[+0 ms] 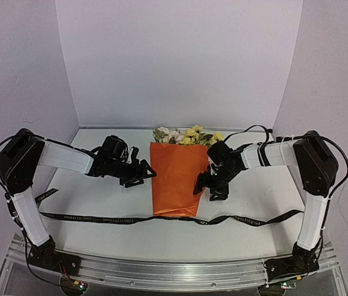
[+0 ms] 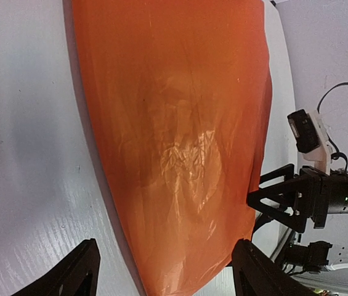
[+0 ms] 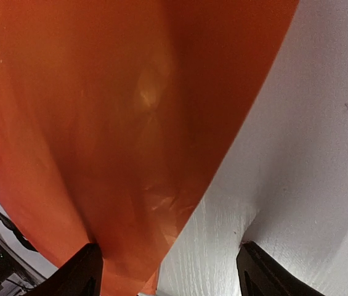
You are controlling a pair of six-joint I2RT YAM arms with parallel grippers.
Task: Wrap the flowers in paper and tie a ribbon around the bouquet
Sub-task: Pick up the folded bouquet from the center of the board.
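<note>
The orange paper lies folded over the flowers, whose yellow and cream blooms stick out at its far end. The black ribbon stretches left to right across the table at the paper's near edge. My left gripper sits at the paper's left side and is open. In its wrist view the paper lies between the wide-spread fingers. My right gripper is open at the paper's right edge. There the paper reaches in beside the left finger, with nothing gripped.
The white table is boxed in by pale walls at the back and both sides. A metal rail with the arm bases runs along the near edge. The right gripper shows past the paper in the left wrist view.
</note>
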